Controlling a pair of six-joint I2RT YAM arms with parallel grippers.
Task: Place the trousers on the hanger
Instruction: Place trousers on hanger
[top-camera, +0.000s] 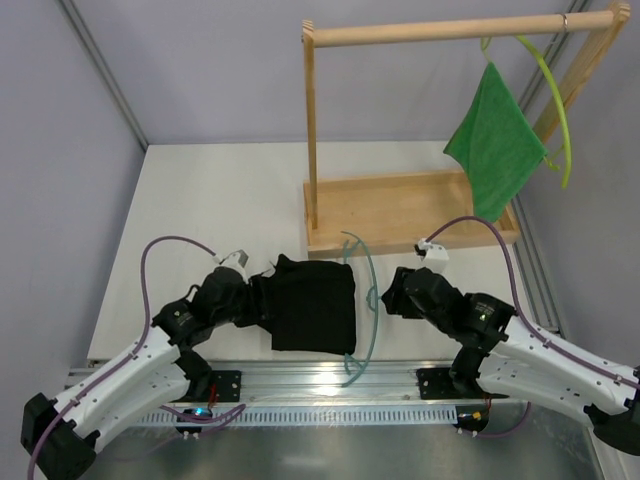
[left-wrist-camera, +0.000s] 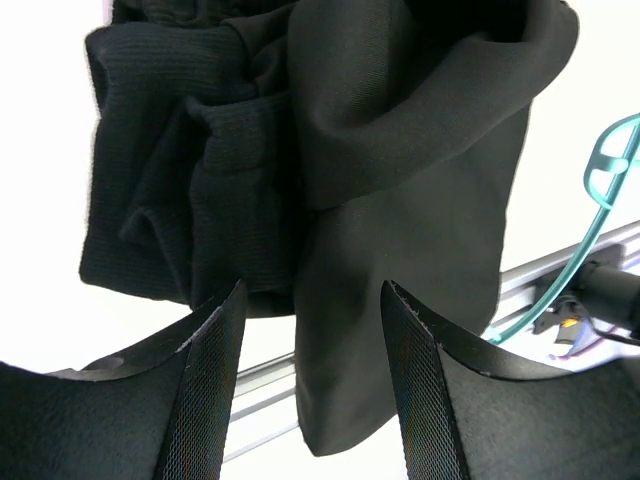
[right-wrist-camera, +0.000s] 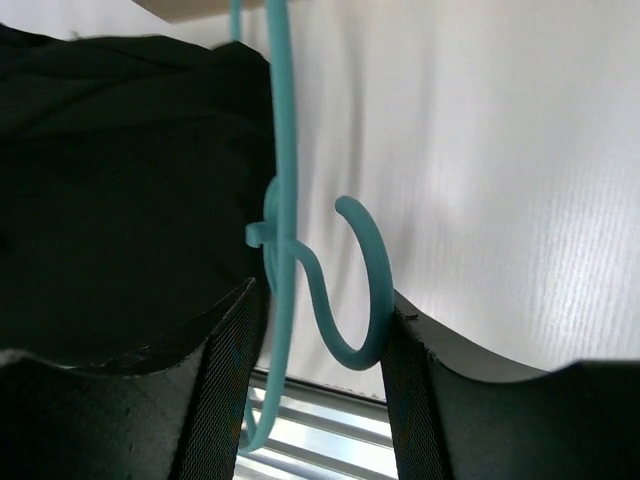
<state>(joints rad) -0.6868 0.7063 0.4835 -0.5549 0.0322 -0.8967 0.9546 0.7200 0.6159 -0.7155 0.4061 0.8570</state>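
Black textured pads (left-wrist-camera: 215, 360) on the left gripper (left-wrist-camera: 313, 300), spread apart, pinching nothing; black trousers (left-wrist-camera: 400, 150) bunched right ahead, one flap drooping down into the gap. Same deal over on the right gripper (right-wrist-camera: 322, 300): parted, not clamped, teal hanger (right-wrist-camera: 283, 150) hook sitting between the jaws, close against the right-hand one. Trousers draped just left of that hook, white table (right-wrist-camera: 500, 150) beyond.

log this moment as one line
left gripper: open, facing trousers | right gripper: open, hanger hook between jaws | trousers: bunched on table next to hanger
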